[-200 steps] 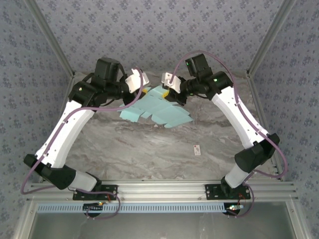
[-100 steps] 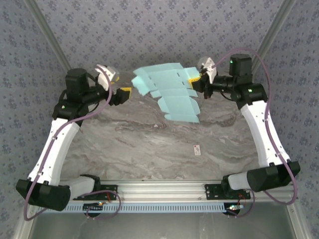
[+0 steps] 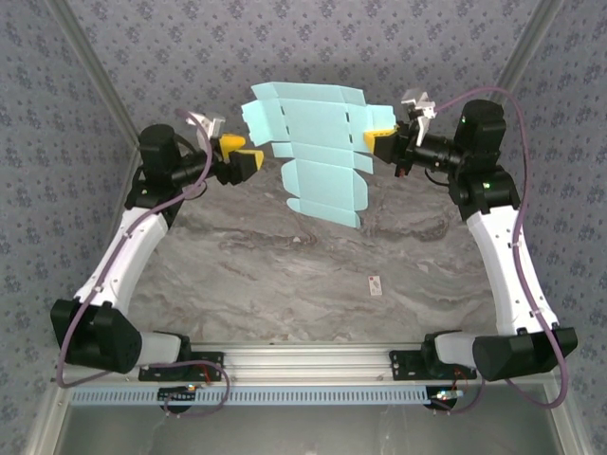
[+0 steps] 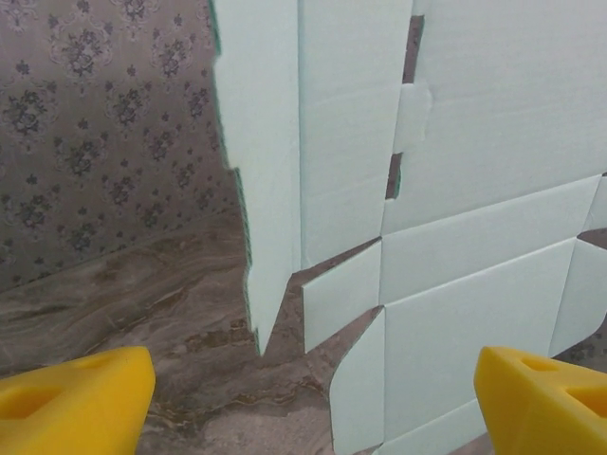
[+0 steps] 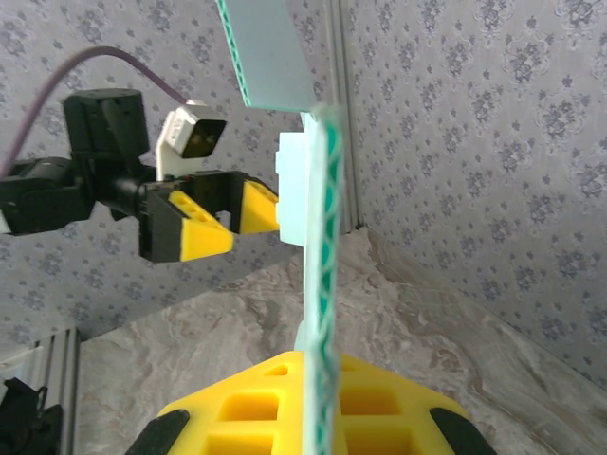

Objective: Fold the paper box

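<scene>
A grey marbled table [image 3: 285,275] carries a small white tag [image 3: 376,284] right of centre.

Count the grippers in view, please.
2. The left gripper sits by the left edge of the paper box, jaws open, gripping nothing. The right gripper is at its right edge, jaws shut on it, holding it above the table.

walls: grey-blue floral wallpaper [image 3: 313,47] | table [image 3: 285,284]: grey marbled top | corners: aluminium posts [image 3: 97,76] | near edge: aluminium rail [image 3: 313,358]
</scene>
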You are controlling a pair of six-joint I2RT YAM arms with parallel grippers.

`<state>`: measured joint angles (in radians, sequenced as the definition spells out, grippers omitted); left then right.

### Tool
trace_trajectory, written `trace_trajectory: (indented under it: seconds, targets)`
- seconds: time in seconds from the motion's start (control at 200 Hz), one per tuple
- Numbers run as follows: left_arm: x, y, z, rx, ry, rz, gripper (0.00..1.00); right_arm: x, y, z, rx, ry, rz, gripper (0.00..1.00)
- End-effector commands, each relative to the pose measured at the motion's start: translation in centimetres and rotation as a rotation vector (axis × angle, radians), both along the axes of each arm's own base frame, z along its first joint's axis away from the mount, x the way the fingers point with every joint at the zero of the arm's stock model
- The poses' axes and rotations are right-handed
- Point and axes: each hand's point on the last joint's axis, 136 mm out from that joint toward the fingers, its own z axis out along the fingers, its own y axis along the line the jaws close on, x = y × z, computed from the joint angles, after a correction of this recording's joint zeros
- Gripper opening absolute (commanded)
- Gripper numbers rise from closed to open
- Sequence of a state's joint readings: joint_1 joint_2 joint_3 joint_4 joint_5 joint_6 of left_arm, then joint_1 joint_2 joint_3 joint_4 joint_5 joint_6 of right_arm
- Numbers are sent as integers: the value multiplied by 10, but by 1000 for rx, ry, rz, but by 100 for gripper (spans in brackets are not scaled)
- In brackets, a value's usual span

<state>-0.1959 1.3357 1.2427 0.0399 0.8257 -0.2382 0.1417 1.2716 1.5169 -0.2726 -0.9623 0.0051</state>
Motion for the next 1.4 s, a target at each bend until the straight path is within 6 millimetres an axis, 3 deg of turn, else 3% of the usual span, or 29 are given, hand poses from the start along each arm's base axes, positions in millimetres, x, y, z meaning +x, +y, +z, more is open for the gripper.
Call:
trace_trajectory:
  seconds: [0.0,0.255,0.36,0.65,0.765,0.854,0.934,1.009,1.084,1.244,1.394]
  targets:
    - [-2,-5,39,-74,-78,-68,88,-19,6,19,49,-30,62,2]
    - [11,-16,53,-131,-78,-152,88,-25,10,22,60,-32,87,2]
    - [9,-21,60,-143,-87,-197,82,-24,10,22,62,-27,85,2]
    - [-9,-29,72,-139,-135,-251,31,-12,5,17,68,-6,30,2]
    - [-15,-27,72,-128,-152,-233,4,0,-1,10,70,17,-14,2]
    - [-18,-23,69,-114,-167,-198,0,7,-6,2,61,22,-32,4]
    - [-23,-21,63,-86,-188,-187,0,11,-9,-13,27,14,-34,12]
    - [-29,-20,52,-29,-200,-179,0,11,-9,-30,-31,3,-31,31]
    - [-34,-17,31,68,-193,-164,0,12,-14,-47,-120,-11,-59,51]
    - [-47,-11,-13,275,-134,-157,0,15,-32,-56,-261,-68,-174,75]
    - [-63,-13,-28,338,-100,-215,0,16,-31,-51,-358,-141,-205,80]
